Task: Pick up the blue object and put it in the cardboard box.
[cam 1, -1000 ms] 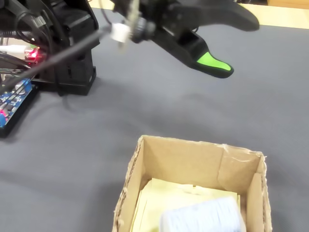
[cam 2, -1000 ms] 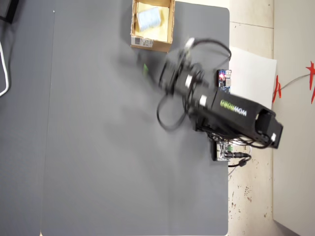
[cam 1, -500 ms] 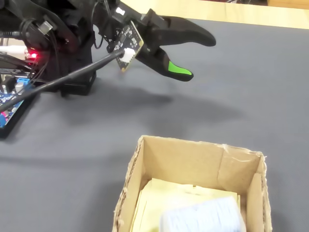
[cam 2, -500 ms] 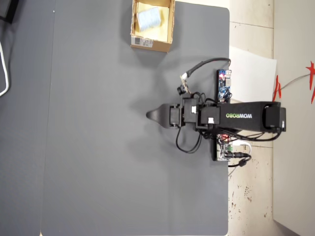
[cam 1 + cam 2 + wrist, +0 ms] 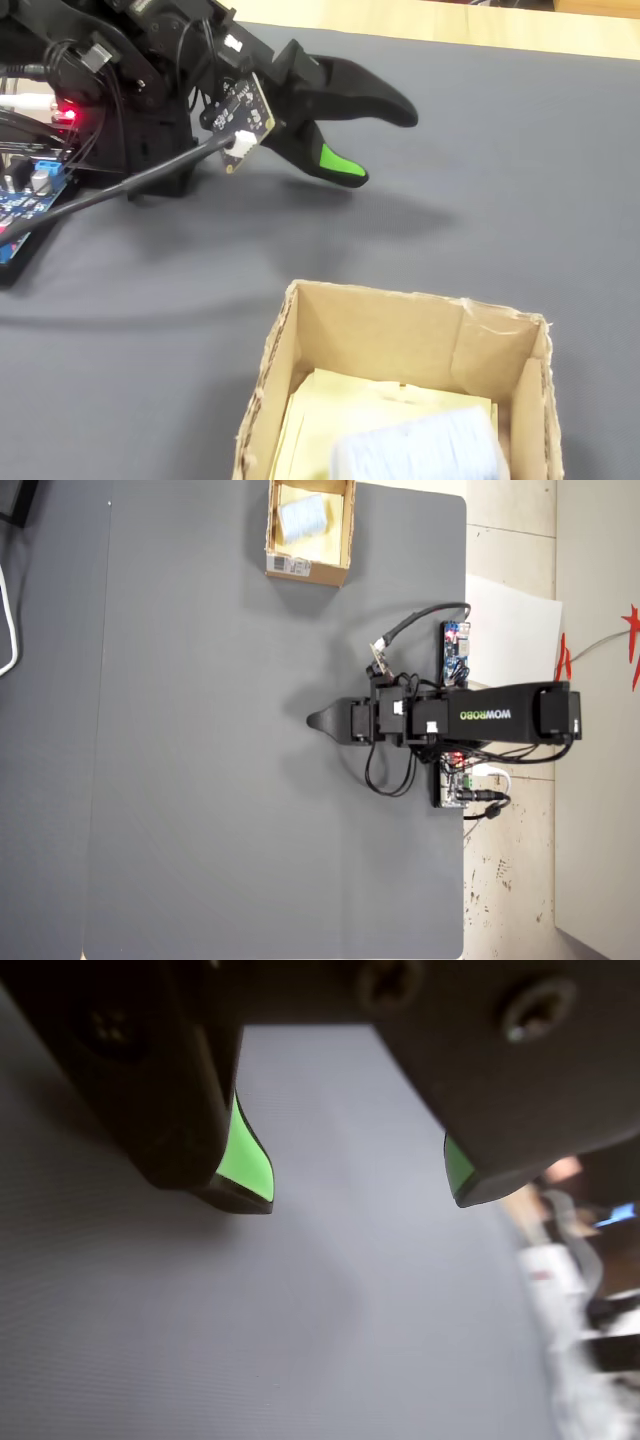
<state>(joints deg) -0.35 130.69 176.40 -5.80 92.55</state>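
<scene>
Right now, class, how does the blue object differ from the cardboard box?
The blue object is pale blue-white and soft-looking; the cardboard box is brown and stiff-walled. The blue object is much smaller and lies inside the cardboard box, which is open-topped and holds it. Both sit at the grey mat's far edge, away from the gripper.

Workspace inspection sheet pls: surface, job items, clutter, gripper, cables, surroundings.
Surface: dark grey mat, bare apart from the box and the arm.
Job's things: blue object lies inside the cardboard box; the box sits at the mat's top edge in the overhead view.
Clutter: nothing seen on the mat.
Gripper: gripper open, empty, green-padded tips apart over bare mat, well away from the box.
Cables: black cable loops from the arm toward the circuit board; more black leads at the arm's base.
Surroundings: pale floor, white sheet beside the mat, red mark at the overhead view's right edge.
</scene>
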